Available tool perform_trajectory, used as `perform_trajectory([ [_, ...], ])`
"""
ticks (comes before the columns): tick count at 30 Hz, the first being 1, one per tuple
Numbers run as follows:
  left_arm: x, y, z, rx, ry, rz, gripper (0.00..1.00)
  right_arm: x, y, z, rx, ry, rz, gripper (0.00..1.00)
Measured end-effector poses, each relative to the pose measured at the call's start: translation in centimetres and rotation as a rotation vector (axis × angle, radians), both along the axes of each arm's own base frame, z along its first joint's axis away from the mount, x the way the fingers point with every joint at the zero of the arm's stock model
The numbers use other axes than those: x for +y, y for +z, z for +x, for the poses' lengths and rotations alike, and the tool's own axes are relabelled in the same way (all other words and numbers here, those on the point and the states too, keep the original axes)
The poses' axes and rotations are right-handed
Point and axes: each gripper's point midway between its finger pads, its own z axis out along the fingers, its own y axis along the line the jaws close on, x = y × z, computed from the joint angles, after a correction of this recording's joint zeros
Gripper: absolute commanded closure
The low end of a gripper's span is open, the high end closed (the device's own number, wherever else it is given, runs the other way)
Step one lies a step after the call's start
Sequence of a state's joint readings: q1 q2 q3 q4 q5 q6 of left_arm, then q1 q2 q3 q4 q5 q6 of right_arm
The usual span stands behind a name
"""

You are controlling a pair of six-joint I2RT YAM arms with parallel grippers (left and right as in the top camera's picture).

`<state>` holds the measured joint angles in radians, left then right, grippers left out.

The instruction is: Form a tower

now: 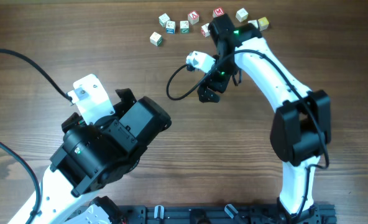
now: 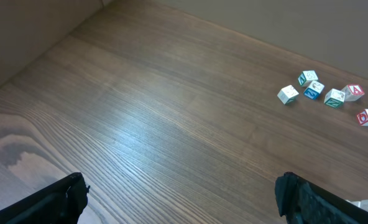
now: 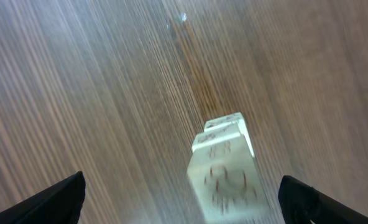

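Note:
The tower point(image 3: 224, 168) shows in the right wrist view as a blurred, upright stack of white cubes with reddish marks on the top face, seen from above. My right gripper point(image 3: 184, 202) is open around it. The dark fingertips point(image 3: 56, 199) stand far apart at both lower corners, and neither touches the stack. In the overhead view the right wrist point(image 1: 216, 68) hides the tower. My left gripper point(image 2: 184, 199) is open over bare wood at the lower left, with nothing between its fingers.
Several loose letter cubes point(image 1: 184, 26) lie scattered along the far edge of the wooden table point(image 1: 78, 37), close behind the right wrist; the left wrist view shows them point(image 2: 333, 98) at its right. A black cable point(image 1: 178, 87) loops beside the right gripper.

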<state>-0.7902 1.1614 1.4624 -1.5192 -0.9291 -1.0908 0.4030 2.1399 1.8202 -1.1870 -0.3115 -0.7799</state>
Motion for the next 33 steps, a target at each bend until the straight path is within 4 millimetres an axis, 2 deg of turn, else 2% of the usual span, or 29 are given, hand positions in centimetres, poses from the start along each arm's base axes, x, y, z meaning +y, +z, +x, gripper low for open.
perform_trajectory([
  [7,0.0,0.0,0.0,0.0,0.0,0.0,0.0,0.5,-2.6,1.5,-0.034,0.057,0.0,0.0],
  [11,0.0,0.0,0.0,0.0,0.0,0.0,0.0,-0.3,-5.5,1.9,-0.021,0.08,-0.06,0.0],
  [13,0.0,0.0,0.0,0.0,0.0,0.0,0.0,-0.3,-6.1,2.2,-0.03,0.082,-0.067,0.0],
  [17,0.0,0.0,0.0,0.0,0.0,0.0,0.0,-0.1,-6.2,2.8,-0.056,0.081,-0.063,0.06],
  [19,0.0,0.0,0.0,0.0,0.0,0.0,0.0,-0.1,-6.2,2.9,-0.06,0.082,-0.064,0.19],
  [21,0.0,0.0,0.0,0.0,0.0,0.0,0.0,-0.1,-6.2,2.9,-0.062,0.088,-0.065,0.26],
  [24,0.0,0.0,0.0,0.0,0.0,0.0,0.0,-0.2,-6.2,3.0,-0.066,0.091,-0.07,0.26],
  [30,0.0,0.0,0.0,0.0,0.0,0.0,0.0,-0.2,-6.2,3.0,-0.066,0.091,-0.071,0.39],
  [33,0.0,0.0,0.0,0.0,0.0,0.0,0.0,-0.2,-6.2,3.1,-0.069,0.091,-0.069,0.4],
])
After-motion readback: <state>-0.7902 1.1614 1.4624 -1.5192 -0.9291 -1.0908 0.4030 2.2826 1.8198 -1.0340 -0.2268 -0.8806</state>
